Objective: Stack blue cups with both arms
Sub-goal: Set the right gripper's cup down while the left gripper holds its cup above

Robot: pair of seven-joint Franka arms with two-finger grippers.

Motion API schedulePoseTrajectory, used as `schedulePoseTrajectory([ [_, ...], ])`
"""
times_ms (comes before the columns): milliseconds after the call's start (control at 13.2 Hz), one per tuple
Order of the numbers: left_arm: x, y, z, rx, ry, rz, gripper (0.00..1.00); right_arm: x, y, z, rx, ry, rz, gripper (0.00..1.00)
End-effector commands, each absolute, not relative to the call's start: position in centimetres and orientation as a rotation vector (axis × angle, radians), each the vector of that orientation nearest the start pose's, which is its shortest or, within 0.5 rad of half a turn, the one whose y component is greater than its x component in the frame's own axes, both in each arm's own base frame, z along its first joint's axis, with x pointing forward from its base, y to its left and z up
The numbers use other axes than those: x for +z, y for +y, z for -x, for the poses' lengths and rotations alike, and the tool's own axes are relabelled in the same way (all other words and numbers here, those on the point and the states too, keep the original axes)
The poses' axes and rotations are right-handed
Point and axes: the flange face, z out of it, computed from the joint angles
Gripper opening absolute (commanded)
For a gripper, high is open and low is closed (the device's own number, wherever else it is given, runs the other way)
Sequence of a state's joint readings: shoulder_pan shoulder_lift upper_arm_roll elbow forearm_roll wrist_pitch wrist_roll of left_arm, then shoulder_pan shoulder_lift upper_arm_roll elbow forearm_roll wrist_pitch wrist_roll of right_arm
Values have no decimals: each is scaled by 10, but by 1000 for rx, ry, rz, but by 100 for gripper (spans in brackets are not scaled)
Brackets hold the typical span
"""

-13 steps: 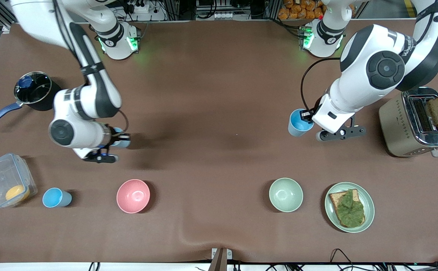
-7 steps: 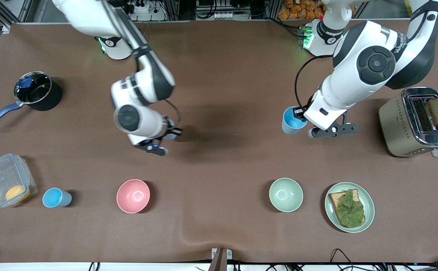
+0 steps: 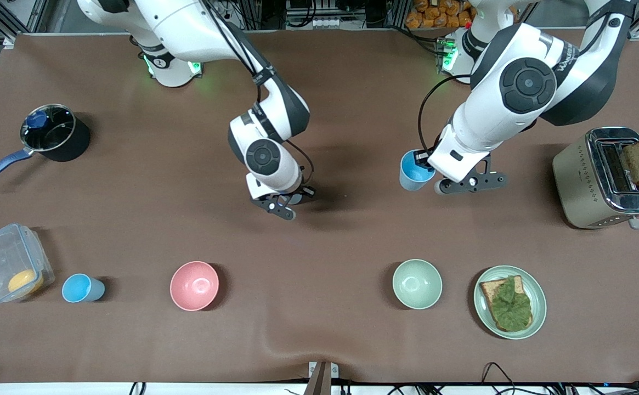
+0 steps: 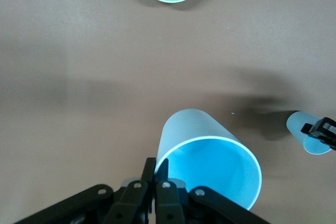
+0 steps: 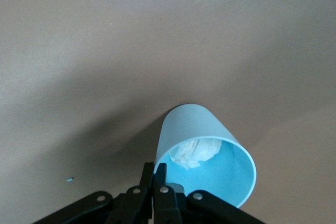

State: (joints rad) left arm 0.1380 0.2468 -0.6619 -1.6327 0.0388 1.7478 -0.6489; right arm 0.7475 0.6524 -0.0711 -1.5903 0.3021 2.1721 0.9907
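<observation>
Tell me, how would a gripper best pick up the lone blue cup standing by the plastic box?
The blue cup stands upright with its mouth open, apart from the plastic box and the pink bowl. Probably best to come from above and pinch the rim, one finger inside and one outside, as both grippers already hold theirs.

High front camera faces robots; 2 wrist cameras look down close.

Wide table under a brown cloth (image 3: 319, 258). Silver aluminium frame rails (image 3: 9, 16) and black cable bundles (image 3: 308, 13) just past the table's robot-base edge.
</observation>
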Motion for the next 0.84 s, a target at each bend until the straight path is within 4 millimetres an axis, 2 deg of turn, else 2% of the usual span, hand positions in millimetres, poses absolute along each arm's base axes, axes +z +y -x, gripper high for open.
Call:
schedulePoseTrajectory([
  [0, 498, -279, -550, 232, -232, 3187, 0, 245, 451, -530, 328, 775, 2919, 99],
  [76, 498, -279, -550, 232, -238, 3189, 0, 252, 452, -532, 320, 769, 2914, 100],
  [152, 499, -285, -547, 231, -253, 3188, 0, 272, 452, -541, 295, 752, 2895, 100],
  [304, 500, -298, -540, 232, -283, 3183, 0, 297, 439, -555, 343, 755, 2914, 100],
  [456, 500, -313, -533, 229, -272, 3187, 0, 330, 402, -582, 367, 779, 2895, 100],
  [608, 503, -335, -528, 218, -307, 3202, 0, 357, 367, -592, 417, 690, 2912, 100],
  [759, 505, -371, -516, 231, -373, 3211, 0, 376, 320, -598, 521, 545, 2948, 100],
])
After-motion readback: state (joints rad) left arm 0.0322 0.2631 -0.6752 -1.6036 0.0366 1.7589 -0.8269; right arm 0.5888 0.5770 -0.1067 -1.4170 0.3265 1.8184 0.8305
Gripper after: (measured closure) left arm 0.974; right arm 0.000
